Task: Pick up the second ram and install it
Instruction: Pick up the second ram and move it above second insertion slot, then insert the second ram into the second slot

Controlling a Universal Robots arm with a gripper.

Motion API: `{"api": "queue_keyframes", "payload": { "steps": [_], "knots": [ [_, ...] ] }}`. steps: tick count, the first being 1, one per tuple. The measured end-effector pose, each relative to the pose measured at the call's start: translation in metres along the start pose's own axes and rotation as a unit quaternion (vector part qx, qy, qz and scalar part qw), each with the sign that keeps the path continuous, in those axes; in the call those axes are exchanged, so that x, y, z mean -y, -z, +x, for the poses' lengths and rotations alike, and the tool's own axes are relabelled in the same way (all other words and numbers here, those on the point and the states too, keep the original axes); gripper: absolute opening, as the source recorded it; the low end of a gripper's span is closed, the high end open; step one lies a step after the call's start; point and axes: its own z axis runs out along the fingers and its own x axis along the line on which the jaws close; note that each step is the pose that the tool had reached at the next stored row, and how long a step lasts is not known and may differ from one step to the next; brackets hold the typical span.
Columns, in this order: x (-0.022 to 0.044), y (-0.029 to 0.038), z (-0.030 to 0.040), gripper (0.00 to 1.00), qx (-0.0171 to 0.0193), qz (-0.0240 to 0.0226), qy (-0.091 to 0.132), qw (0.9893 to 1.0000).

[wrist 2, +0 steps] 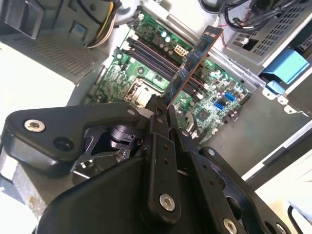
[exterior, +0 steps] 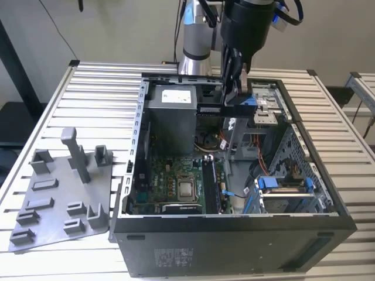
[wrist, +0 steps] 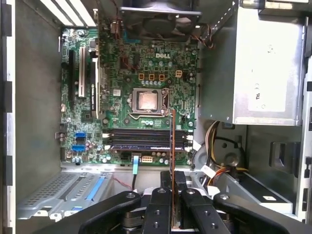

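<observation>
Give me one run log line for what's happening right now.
gripper: shut on second ram | ram: held in the air, not yet seated | location: above motherboard in open case

Blue second ram (wrist 2: 193, 65), green motherboard (wrist: 122, 68), black tool (wrist 2: 164, 109), grey tray (exterior: 64, 175), ribbed silver table (exterior: 99, 88).

White logo lettering (wrist: 162, 55) printed on motherboard (wrist: 117, 112), above CPU socket (wrist: 146, 101). Small white sticker (wrist: 116, 91) beside socket, unreadable. White label (exterior: 176, 95) on top of power supply (exterior: 170, 126), fine print illegible. Block of white print (exterior: 173, 257) on case (exterior: 246, 246) outer panel, too small to read.
</observation>
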Motion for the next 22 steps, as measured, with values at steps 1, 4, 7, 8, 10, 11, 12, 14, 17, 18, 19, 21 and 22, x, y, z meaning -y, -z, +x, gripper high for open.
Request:
{"api": "queue_keyframes", "payload": {
  "steps": [1, 4, 7, 8, 10, 11, 12, 14, 17, 18, 19, 21, 22],
  "knots": [
    [0.0000, -0.0001, -0.0019, 0.15, 0.0000, 0.0000, 0.000, 1.0000],
    [-0.0001, -0.0005, -0.0079, 0.15, 0.0000, 0.0001, -0.001, 1.0000],
    [-0.0001, -0.0008, -0.0140, 0.15, 0.0000, 0.0002, -0.003, 1.0000],
    [-0.0001, -0.0009, -0.0157, 0.15, 0.0001, 0.0002, -0.003, 1.0000],
    [-0.0001, -0.0009, -0.0168, 0.15, 0.0000, 0.0002, -0.003, 1.0000],
    [-0.0001, -0.0009, -0.0168, 0.15, 0.0000, 0.0003, -0.003, 1.0000],
    [-0.0001, -0.0009, -0.0168, 0.15, 0.0000, 0.0003, -0.003, 1.0000],
    [-0.0001, -0.0009, -0.0163, 0.15, 0.0000, 0.0003, -0.003, 1.0000],
    [-0.0002, -0.0009, -0.0162, 0.15, 0.0000, 0.0003, -0.003, 1.0000],
    [-0.0002, -0.0009, -0.0161, 0.15, 0.0001, 0.0003, -0.003, 1.0000],
    [-0.0002, -0.0009, -0.0161, 0.15, 0.0000, 0.0003, -0.003, 1.0000],
    [-0.0001, -0.0009, -0.0160, 0.15, 0.0000, 0.0003, -0.003, 1.0000],
    [-0.0001, -0.0009, -0.0160, 0.15, 0.0000, 0.0003, -0.003, 1.0000]
  ]
}}
